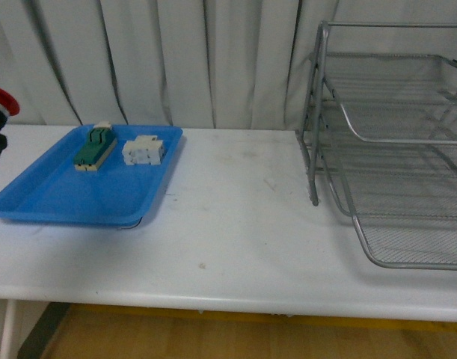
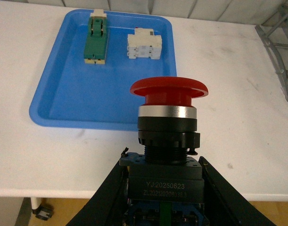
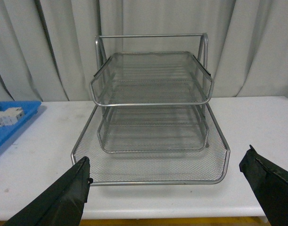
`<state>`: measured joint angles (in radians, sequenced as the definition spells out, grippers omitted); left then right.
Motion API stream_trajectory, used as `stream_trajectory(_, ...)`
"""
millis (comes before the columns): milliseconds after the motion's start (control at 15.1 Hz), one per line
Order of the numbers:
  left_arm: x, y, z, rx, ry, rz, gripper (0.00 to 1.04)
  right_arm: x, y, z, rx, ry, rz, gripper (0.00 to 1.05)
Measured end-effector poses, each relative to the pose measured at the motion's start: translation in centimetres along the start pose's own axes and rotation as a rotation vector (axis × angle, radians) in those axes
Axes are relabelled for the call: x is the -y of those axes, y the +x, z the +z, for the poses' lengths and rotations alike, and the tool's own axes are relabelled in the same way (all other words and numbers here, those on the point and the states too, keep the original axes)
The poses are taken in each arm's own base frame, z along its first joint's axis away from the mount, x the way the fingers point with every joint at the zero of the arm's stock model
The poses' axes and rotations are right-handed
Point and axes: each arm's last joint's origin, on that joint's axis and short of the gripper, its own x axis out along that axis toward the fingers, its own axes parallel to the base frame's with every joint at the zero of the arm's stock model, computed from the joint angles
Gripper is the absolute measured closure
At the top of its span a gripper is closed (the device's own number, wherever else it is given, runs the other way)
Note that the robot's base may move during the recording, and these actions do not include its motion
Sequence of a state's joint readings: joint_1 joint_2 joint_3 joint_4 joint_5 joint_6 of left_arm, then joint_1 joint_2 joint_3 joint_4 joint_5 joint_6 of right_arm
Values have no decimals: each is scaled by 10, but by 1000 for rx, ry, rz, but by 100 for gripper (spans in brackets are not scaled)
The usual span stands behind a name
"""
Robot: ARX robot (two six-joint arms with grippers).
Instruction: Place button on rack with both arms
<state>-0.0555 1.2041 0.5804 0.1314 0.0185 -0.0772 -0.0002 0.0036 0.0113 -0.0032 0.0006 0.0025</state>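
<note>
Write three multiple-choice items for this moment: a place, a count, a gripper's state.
1. The red mushroom-capped push-button is: A) on the tabletop; B) held in the left gripper; C) in a mesh tier.
2. Parts lying in the flat blue plastic tray: A) none; B) four; C) two.
3. The right gripper is: A) open and empty; B) shut on a part; C) out of view.
Answers: 1 B, gripped by its boxy body. 2 C, a green-and-cream terminal block and a white blocky component. 3 A, spread wide, nothing between, facing the silver wire-mesh rack.
</note>
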Motion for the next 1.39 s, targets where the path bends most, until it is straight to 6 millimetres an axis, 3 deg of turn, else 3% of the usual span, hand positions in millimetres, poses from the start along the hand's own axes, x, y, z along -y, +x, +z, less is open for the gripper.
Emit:
stream_trajectory(265, -8, -4, -36, -73, -69, 31, 69, 0, 0, 0, 0, 0, 0, 6)
stream_trajectory(1125, -4, -4, -35, -56, -59, 29, 69, 0, 0, 0, -5, 0, -4, 6)
stream_trajectory(1257, 5, 5, -14, -10, -59, 3, 69, 0, 0, 0, 0, 0, -3, 6)
stream_trajectory(1390, 34, 21, 27, 74, -30, -57, 69, 0, 0, 0, -1, 0, -3, 6)
